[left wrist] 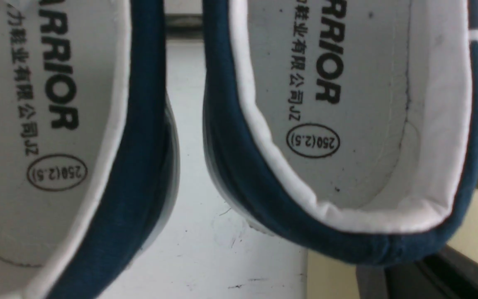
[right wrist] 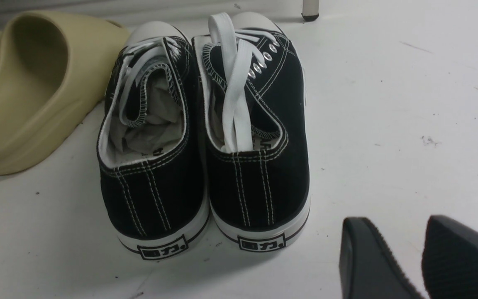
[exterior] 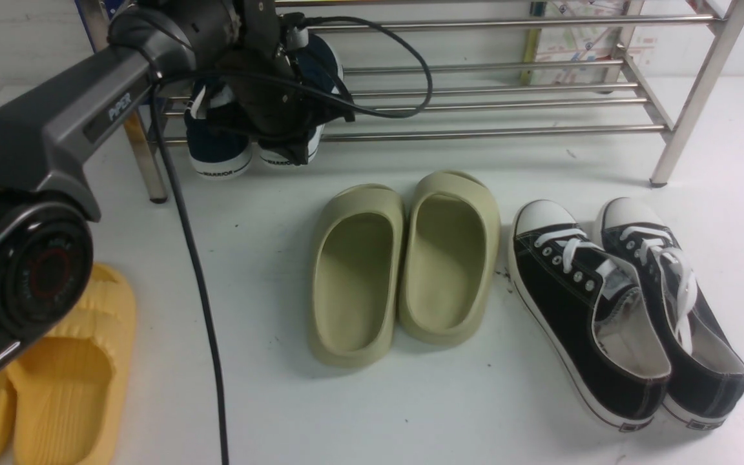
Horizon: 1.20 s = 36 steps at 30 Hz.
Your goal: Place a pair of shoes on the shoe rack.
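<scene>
The left hand (exterior: 287, 143), pressed together and pinching nothing I can see, hangs right behind the pair of shoes (exterior: 218, 154) on the lower bars of the shoe rack (exterior: 495, 134), "WARRIOR" on heels and insoles, "250(2.5)" stamped inside, while the right hand (right wrist: 401, 227), spread and empty, hovers just behind the heels of the black sneakers (right wrist: 259, 182).

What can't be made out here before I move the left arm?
- Left gripper: jaws hidden behind its own wrist, front view.
- Navy shoes: toes behind the arm in front view, cropped in left wrist view; seating on the shoe rack unclear.
- Right gripper: only fingertips show, right wrist view's edge.
</scene>
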Motion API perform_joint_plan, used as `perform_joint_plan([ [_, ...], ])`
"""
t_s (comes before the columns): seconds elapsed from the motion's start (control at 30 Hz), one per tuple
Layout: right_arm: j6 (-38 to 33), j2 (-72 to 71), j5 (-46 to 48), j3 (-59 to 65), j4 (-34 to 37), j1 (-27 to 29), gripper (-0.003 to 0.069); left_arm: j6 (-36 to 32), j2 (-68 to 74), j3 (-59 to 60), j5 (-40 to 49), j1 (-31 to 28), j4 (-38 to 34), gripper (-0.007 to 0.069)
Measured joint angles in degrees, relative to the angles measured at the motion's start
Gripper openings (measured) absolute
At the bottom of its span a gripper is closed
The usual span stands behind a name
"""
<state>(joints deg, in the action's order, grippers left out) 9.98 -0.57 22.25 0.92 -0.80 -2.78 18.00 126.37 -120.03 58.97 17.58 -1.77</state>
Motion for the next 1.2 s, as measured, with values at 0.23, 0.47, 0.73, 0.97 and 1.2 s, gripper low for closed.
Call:
perform_joint_plan([
  [0.23,0.00,0.00,0.00,0.00,0.00,0.00,0.0246,0.05,-0.65,0.00,1.41,-0.04,0.18,0.0012],
  [0.47,0.00,0.00,0.00,0.00,0.00,0.00,0.0246,-1.94,-4.92,-0.05,8.07,-0.07,-3.12,0.0171],
  [0.73,0.00,0.00,0.00,0.00,0.00,0.00,0.0246,-1.66,-13.24,0.29,12.24,-0.11,-5.65,0.0238],
  [0.97,0.00,0.00,0.00,0.00,0.00,0.00,0.0246,-1.48,-29.93,11.53,12.37,-0.11,-5.76,0.0213],
  [1.2,0.00,0.00,0.00,0.00,0.00,0.00,0.0246,-1.24,-56.51,36.15,8.13,-0.11,-3.56,0.0153],
])
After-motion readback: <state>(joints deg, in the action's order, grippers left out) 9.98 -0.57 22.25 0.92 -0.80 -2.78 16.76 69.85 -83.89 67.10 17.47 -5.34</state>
